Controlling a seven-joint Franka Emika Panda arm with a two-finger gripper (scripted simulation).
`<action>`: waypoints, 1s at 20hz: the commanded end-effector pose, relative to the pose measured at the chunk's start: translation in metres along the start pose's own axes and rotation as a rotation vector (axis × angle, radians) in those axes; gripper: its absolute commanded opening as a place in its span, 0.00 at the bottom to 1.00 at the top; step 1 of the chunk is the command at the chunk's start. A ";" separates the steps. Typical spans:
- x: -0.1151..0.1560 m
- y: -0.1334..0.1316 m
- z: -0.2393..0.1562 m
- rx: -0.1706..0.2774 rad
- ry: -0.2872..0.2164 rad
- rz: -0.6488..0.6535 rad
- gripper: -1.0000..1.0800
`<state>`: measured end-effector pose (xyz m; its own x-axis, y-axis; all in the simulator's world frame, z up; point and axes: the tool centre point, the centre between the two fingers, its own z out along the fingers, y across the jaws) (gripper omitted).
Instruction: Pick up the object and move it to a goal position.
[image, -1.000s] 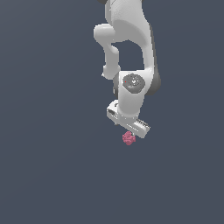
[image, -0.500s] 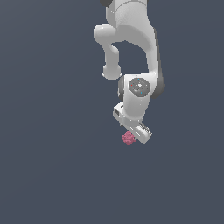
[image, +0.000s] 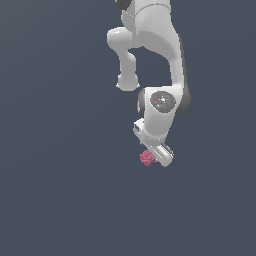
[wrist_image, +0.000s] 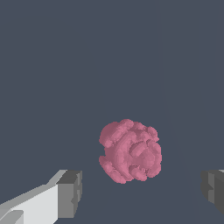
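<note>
The object (wrist_image: 130, 151) is a small pink-red bumpy blob lying on the dark grey floor. In the exterior view it (image: 147, 158) shows just at the left edge of the white hand. My gripper (wrist_image: 142, 192) is open and empty. Its two grey fingertips (wrist_image: 70, 193) stand wide apart on either side of the object, which lies between and slightly beyond them, touching neither. In the exterior view my gripper (image: 156, 156) is low over the object and its fingers are mostly hidden by the hand.
The floor (image: 60, 190) is a plain dark grey surface with no other objects or edges in view. The white arm (image: 150, 45) reaches down from the top of the exterior view.
The hand has come lower and shifted a little to the exterior view's right, closing in on the object. The object has not moved.
</note>
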<state>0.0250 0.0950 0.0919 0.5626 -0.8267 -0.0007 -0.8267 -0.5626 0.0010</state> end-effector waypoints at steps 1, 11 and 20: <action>-0.001 -0.001 0.001 0.001 0.001 0.013 0.96; -0.001 0.000 0.020 0.001 0.000 0.013 0.96; -0.001 -0.001 0.051 0.001 0.001 0.016 0.96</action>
<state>0.0242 0.0959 0.0424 0.5496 -0.8354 -0.0007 -0.8354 -0.5496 0.0018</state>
